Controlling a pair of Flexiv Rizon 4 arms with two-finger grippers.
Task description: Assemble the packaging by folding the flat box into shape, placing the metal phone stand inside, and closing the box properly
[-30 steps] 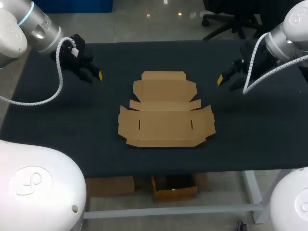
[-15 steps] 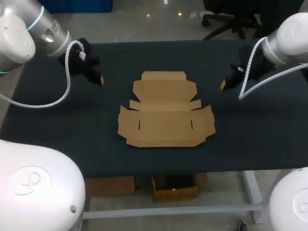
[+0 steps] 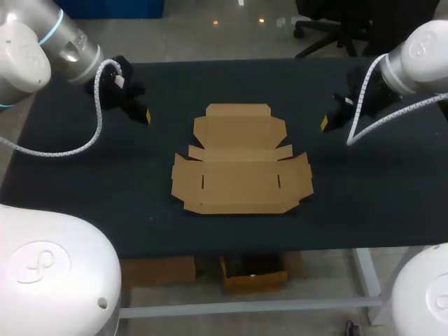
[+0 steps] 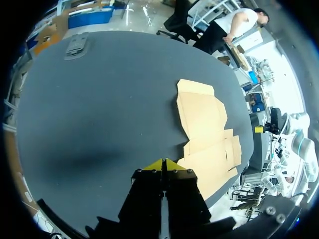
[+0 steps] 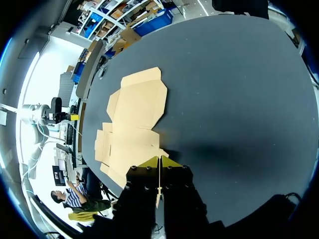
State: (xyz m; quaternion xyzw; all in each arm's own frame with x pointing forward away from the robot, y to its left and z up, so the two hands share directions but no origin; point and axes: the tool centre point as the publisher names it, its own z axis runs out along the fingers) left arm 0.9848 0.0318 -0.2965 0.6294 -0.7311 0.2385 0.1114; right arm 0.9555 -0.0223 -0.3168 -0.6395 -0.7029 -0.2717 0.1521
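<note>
Head view: the flat box [image 3: 240, 162] lies unfolded at the middle of the table [image 3: 84, 182], every flap down. Your left pincer [image 3: 143, 115] stands off the box's left side, clear of the cardboard. Your right pincer [image 3: 325, 123] stands off its right side, also clear.

Left wrist view: the left pincer's [image 4: 163, 165] 2 yellow tips are pressed together on nothing. The box [image 4: 207, 129] lies ahead and to one side. A grey object [image 4: 77, 44], not identifiable, sits near the table's far edge.

Right wrist view: the right pincer's [image 5: 159, 162] 2 tips likewise meet, nothing between them. The box [image 5: 134, 119] lies flat ahead, off to one side.
</note>
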